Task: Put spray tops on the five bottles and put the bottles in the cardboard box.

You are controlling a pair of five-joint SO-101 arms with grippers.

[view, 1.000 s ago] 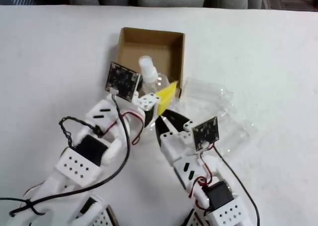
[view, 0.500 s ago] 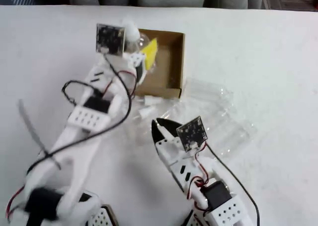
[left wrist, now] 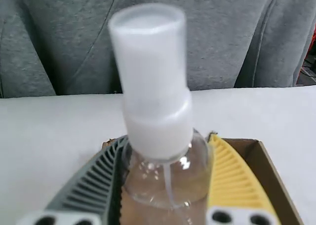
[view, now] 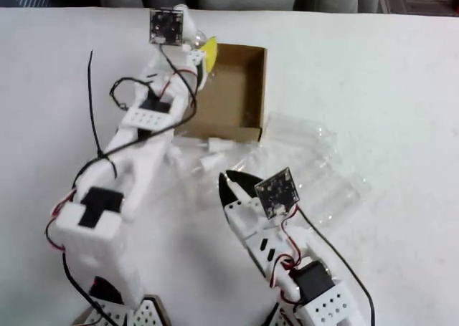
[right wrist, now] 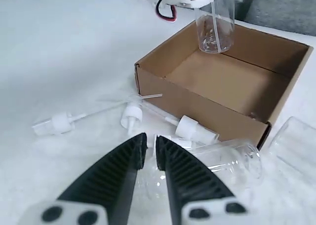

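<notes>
**Bottle [left wrist: 165, 185] over cardboard box [view: 237, 89], release pending**

I had the left gripper [left wrist: 168, 146] clamped on the bottle's clear body, grey jaw on one side and yellow on the other. The white spray top [left wrist: 150, 81] was seated on its neck. In the high view the bottle hung above the box's far left corner. The right wrist view showed it upright, its base above the box's floor, which was bare cardboard there. I judged the step in hand to be boxing a finished bottle, probably the first of the five.

The right gripper [right wrist: 150, 141] sat just off the box's near wall, its black jaws pressed almost together on nothing. Between it and that wall lay loose spray tops [right wrist: 132, 115], one of them close against the wall. Uncapped bottles [right wrist: 232, 160] lay on their sides by the box's near right corner.

The next move, as I read it, called for carrying the bottle further in over the box's floor. I would then lower it until its base was near the cardboard and only then spread the left jaws. Letting go from where it hung risked a bounce or a tip over the rim. After that, the right gripper would need to open for a spray top.
</notes>
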